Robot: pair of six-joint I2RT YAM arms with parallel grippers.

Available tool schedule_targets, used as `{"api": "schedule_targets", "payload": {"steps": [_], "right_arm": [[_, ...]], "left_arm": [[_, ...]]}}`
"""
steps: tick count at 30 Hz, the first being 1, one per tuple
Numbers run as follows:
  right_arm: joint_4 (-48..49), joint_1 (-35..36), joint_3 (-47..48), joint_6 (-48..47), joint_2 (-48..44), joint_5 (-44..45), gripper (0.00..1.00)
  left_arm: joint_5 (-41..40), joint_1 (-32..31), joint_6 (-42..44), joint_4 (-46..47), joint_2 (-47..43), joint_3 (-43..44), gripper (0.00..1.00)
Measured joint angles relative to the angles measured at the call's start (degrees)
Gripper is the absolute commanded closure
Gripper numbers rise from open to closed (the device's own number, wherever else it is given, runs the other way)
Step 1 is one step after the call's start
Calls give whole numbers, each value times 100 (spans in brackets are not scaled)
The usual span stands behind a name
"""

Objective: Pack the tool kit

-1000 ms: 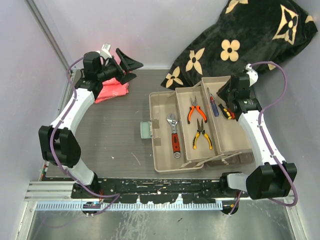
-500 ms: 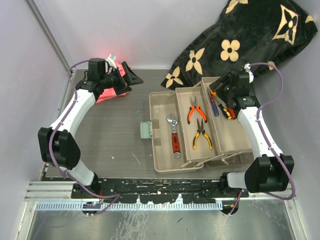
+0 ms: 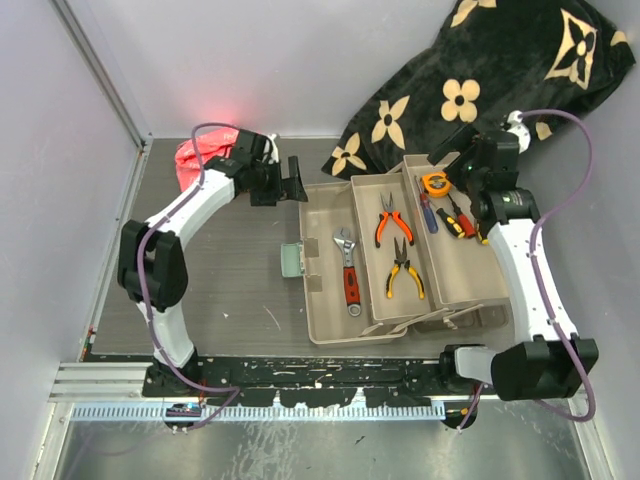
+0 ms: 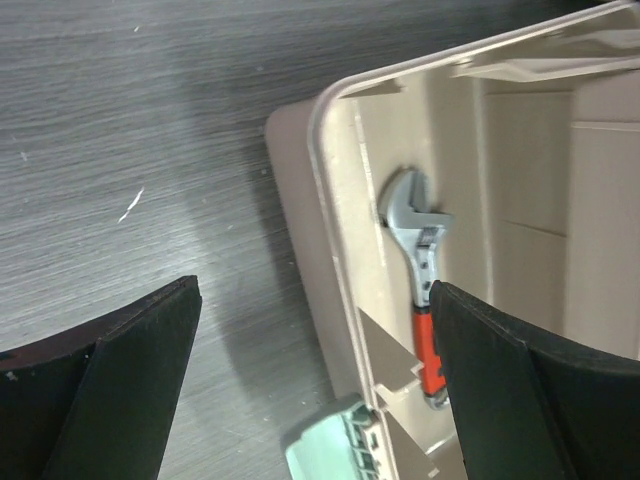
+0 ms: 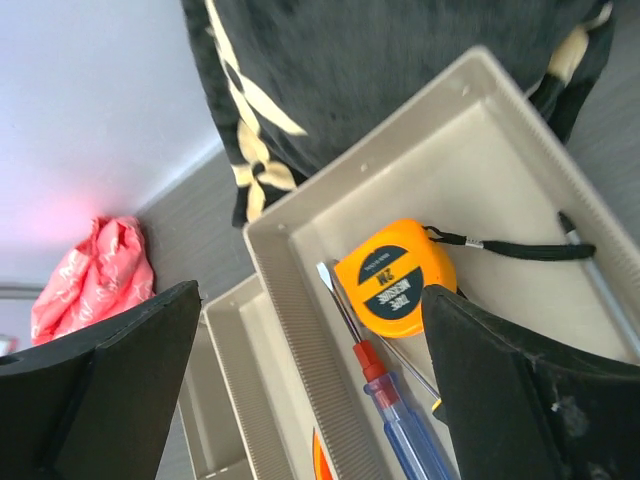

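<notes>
**A:** Where can a claw get through?
**B:** Left of the toolbox (image 3: 380, 305) the table (image 3: 220, 270) lies bare up to the wall. Only a pink cloth (image 3: 200, 155) fills the far corner.
**A:** And on the right?
**B:** It's tight. The blanket (image 3: 480, 70) crowds the box's far side. The tape measure (image 3: 435, 182) and screwdrivers (image 3: 428, 212) take the far end of the right tray (image 3: 450, 270); its near half is bare.
**A:** The left tray (image 3: 325, 215)?
**B:** The wrench (image 3: 347, 270) lies mid-tray, and the left claw (image 3: 290, 182) hangs at the far left corner.
</notes>
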Motion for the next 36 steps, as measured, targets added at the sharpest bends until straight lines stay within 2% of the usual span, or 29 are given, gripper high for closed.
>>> {"api": "schedule_targets", "payload": {"steps": [3,6,8,12,18,28,36], "right_arm": [[-81,-42,232,-166,-289,127,1],[-160,-83,448,-286,-557,227,1],[-192,-105,555,-350,-697,282,1],[-278,-116,745,-431,-785,358,1],[-542,-116,855,-516,-785,485,1],[-879,-142,931,-656,-874,857,2],[-1025,-142,951,-745,-951,1008,2]], "left_arm": [[-310,-92,74,-109,256,24,0],[-627,-146,118,-267,426,24,6],[-787,-190,118,-337,487,24,14],[-850,-306,85,-289,505,26,50],[-922,-605,61,-120,509,31,98],[-1191,-664,-24,-227,494,48,100],[-1108,-433,339,-640,538,236,100]]}}
